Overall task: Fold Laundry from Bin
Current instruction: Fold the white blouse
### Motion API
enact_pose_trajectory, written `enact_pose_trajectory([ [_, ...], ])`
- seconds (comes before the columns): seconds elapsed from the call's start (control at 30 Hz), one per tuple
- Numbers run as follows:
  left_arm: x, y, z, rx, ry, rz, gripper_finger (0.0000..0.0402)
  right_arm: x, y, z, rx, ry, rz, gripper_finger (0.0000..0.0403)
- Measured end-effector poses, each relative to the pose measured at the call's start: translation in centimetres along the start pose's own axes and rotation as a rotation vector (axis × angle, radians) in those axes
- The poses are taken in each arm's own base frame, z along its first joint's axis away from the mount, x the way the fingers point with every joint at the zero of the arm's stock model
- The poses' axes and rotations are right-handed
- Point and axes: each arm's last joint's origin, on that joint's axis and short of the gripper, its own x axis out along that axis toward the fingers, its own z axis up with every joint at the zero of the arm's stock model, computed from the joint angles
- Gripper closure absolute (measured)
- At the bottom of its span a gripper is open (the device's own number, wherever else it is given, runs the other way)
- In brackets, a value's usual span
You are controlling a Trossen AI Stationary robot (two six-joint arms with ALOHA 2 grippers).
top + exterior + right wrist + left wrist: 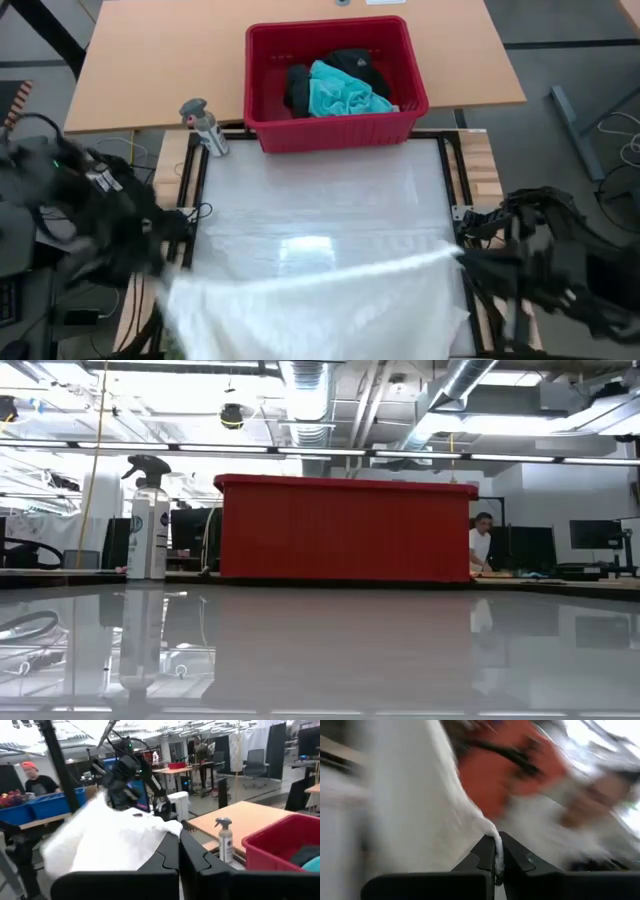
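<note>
Here the white top (pixel 320 295) hangs stretched between the two arms at the near edge of the surface (pixel 320 200). Each hand pinches one upper corner, so the top edge is pulled taut while the rest hangs below. The left hand (pixel 497 865) is clamped on a thin fold of white fabric, its fingers pressed together around it. The right hand (pixel 180 851) is likewise clamped on the opposite corner, with the cloth spilling away from its fingers toward the other arm. Held this way, the top is probably about to be laid out on the clear middle of the surface for folding.

The bin (pixel 335 130) sits at the far side, well apart from the held garment. It keeps a turquoise shirt (pixel 343 95) and black clothing (pixel 355 65) ready for later turns. A spray bottle (pixel 203 125) stands just beside the bin's left corner, out of the working area.
</note>
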Motion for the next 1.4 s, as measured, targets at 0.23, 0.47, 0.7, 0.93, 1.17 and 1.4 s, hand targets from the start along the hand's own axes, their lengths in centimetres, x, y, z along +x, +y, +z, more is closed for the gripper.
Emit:
enact_pose_trajectory([
  [0.23, -7.1, 6.3, -1.6, -0.16, -0.162, 0.606, 0.0401, 5.7, -0.8, -1.3, -0.155, -0.018, -0.224, 0.0384],
  [0.47, -9.9, 9.7, -3.1, -0.111, -0.23, 0.74, 0.0401, 10.1, -4.2, -6.7, -0.164, 0.007, -0.336, 0.0384],
  [0.7, -7.1, 10.7, -4.9, -0.183, -0.039, 0.594, 0.0401, 11.7, -5.3, -8.3, -0.009, 0.313, -0.139, 0.0384],
  [0.93, -0.1, 7.5, -4.3, -0.079, 0.123, 0.158, 0.0401, 8.3, -1.8, -7.4, 0.083, 0.321, 0.141, 0.0384],
  [1.17, 5.2, 4.0, -5.1, -0.018, 0.221, -0.096, 0.0401, 2.8, 2.7, -7.1, 0.168, 0.211, 0.318, 0.0384],
  [1.4, 8.4, 0.1, -6.8, -0.078, 0.304, -0.169, 0.0401, -1.7, 6.7, -7.2, 0.19, 0.068, 0.328, 0.0384],
])
